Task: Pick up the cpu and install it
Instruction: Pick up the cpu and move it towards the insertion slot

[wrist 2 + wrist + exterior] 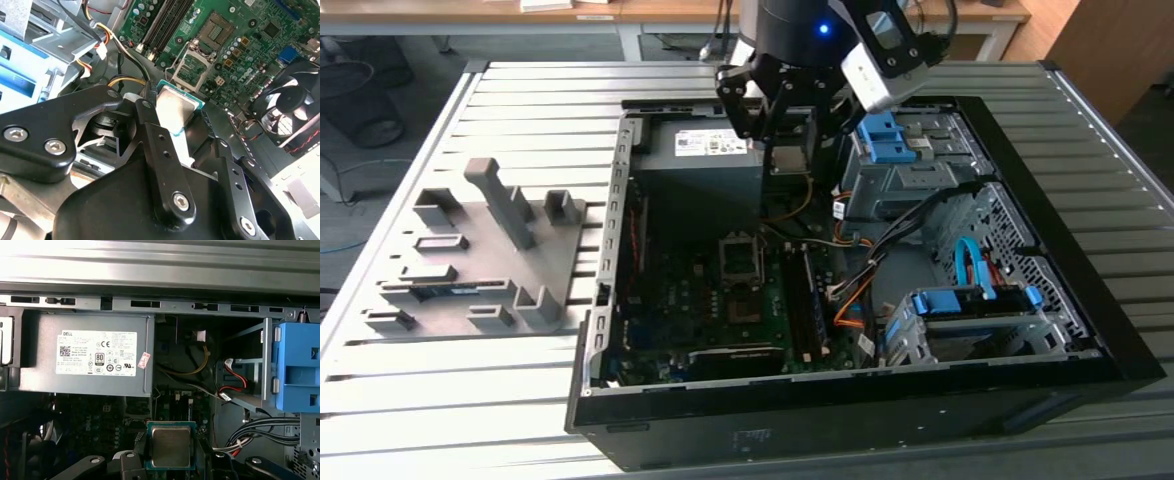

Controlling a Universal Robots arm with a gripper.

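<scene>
Slatted grey metal worktop (520, 110) carries an open black computer case (1067, 330) lying on its side, with a grey fixture tray (480, 250) beside it on the exterior view's left. Lowest inside the case lies the green motherboard (240, 45). Its square socket (192, 67) is hemmed by memory slots (165, 20), a black fan (292, 107) and loose yellow, red and black cables (97, 32). Above it, apart from the socket, the fingers (150, 125) of the gripper (171, 452) clamp the cpu (171, 445) by two opposite edges. Beyond stand the grey power supply box (85, 355) and a blue drive bracket (300, 367), then wooden desks (654, 12). The cpu is square, so neither axis is longer. Its flat top faces both wrist cameras, and its edges run parallel with the power supply's side. It shows a pale silver-grey lid with rounded corners on a thin green border.
</scene>
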